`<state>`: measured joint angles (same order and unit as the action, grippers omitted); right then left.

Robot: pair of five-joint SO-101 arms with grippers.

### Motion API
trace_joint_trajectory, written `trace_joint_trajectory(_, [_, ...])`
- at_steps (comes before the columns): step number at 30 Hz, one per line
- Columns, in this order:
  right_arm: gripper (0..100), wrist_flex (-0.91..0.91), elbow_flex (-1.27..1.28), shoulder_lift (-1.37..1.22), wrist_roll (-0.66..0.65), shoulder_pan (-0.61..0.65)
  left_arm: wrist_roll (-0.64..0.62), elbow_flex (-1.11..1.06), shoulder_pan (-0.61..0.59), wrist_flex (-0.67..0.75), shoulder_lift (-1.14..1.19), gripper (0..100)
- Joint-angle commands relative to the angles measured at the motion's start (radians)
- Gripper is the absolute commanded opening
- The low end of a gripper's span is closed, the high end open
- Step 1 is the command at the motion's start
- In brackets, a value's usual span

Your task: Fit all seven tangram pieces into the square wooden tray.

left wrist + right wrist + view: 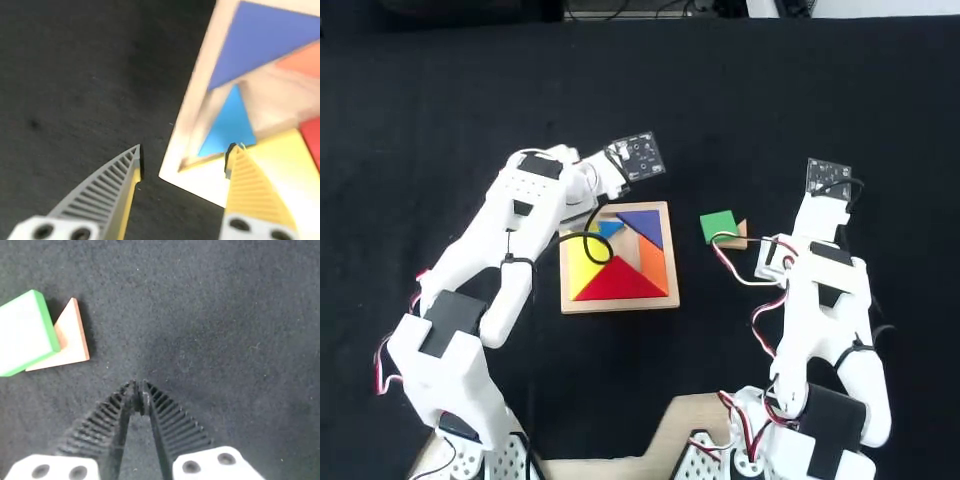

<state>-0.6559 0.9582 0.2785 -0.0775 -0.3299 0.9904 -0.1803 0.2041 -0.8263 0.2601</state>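
Observation:
The square wooden tray [620,304] lies mid-table and holds a yellow [583,266], a red [620,280], an orange [654,262], a dark blue [643,224] and a small light blue piece [611,229]. My left gripper [185,155] is open astride the tray's corner [200,85], one fingertip over the light blue triangle [227,125] and yellow piece [280,160], the other over the black cloth. A green square [718,226] and a tan triangle [741,233] touch each other right of the tray. My right gripper [137,391] is shut and empty, beside the green square [22,335] and tan triangle [70,340].
Black cloth covers the table. The left arm [510,250] slants over the tray's left side. The right arm [820,290] stands right of the two loose pieces. A pale wooden board edge [690,420] shows at the front between the arm bases.

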Motion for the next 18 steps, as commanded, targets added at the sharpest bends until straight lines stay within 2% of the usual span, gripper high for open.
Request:
trace_joint_trajectory(1, [1.1,0.018,-0.059,0.002,0.000,0.014,-0.018,0.024,0.022,-0.023,-0.032,27])
trace_joint_trajectory(5, [1.1,0.018,-0.059,0.002,0.000,0.014,-0.109,-0.002,0.090,-0.021,-0.094,27])
trace_joint_trajectory(11, [1.1,0.018,-0.059,0.002,0.000,0.014,-0.100,-0.077,0.099,0.143,-0.063,27])
trace_joint_trajectory(18, [1.1,0.018,-0.059,0.002,0.000,0.014,-0.071,-0.038,0.050,0.161,0.017,27])
